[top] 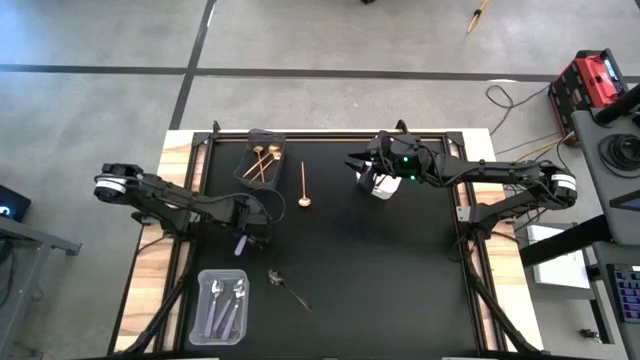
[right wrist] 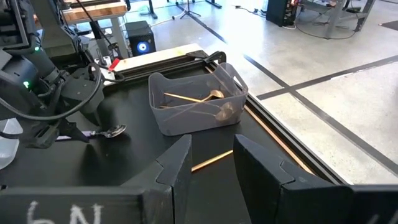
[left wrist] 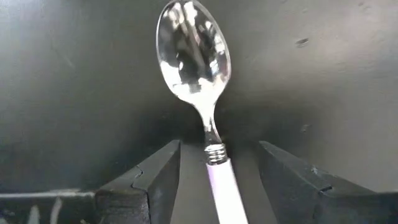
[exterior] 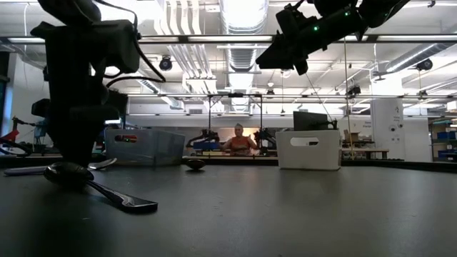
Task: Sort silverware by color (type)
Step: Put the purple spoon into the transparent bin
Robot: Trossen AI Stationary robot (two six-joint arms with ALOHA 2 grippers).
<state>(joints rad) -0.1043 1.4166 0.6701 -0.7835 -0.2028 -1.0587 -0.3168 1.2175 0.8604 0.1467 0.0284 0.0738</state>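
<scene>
Presently: one lilac-handled spoon point(left wrist: 199, 81) lying on the black table point(top: 400, 270), its handle between your left gripper point(left wrist: 214, 180)'s spread fingers, untouched, placed to close on it. Clear bin point(top: 220, 307) nearby holds its matches; dark bin point(top: 262, 160) holds gold spoons. Right gripper point(right wrist: 211, 165) hangs empty, fingers parted, above the white bin point(top: 383, 186).
</scene>
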